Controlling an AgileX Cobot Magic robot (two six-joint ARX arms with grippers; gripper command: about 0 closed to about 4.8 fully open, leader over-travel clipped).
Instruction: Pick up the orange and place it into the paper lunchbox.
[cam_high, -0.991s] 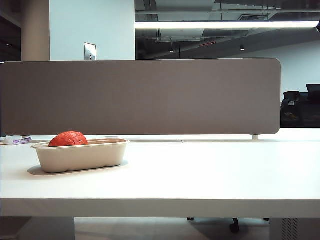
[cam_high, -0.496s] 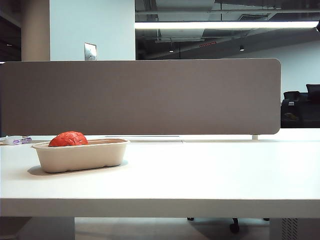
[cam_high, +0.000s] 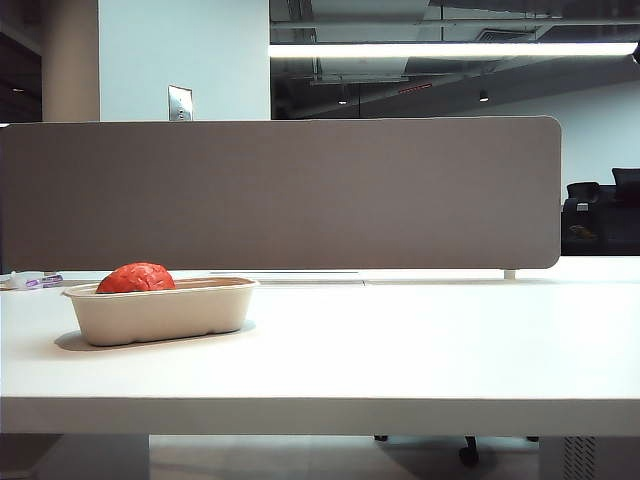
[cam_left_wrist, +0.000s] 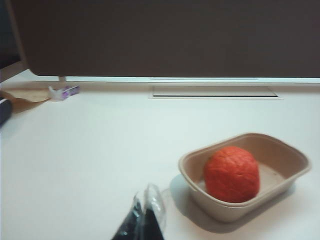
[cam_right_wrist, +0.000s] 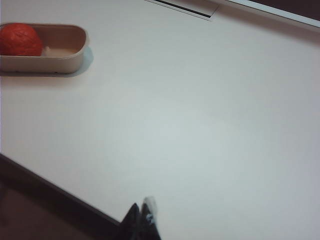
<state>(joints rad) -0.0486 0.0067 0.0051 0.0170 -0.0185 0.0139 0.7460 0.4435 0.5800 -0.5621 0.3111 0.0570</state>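
Observation:
The reddish-orange wrinkled orange (cam_high: 136, 278) (cam_left_wrist: 232, 174) (cam_right_wrist: 20, 39) lies inside the beige paper lunchbox (cam_high: 160, 310) (cam_left_wrist: 295, 165) (cam_right_wrist: 65, 57), at one end of it, on the left of the white table. My left gripper (cam_left_wrist: 145, 202) shows only in its wrist view, shut and empty, a short way from the box and touching nothing. In the right wrist view, my right gripper (cam_right_wrist: 141, 206) hangs shut and empty over the table's near edge, far from the box. Neither arm appears in the exterior view.
A grey divider panel (cam_high: 280, 195) runs along the back of the table (cam_high: 400, 340). A small purple-and-white item (cam_high: 38, 281) (cam_left_wrist: 65, 92) lies at the far left by the panel. A cable slot (cam_left_wrist: 215, 91) is cut into the tabletop near the panel.
None in the exterior view: the orange and lunchbox stay put, and no arm enters the frame.

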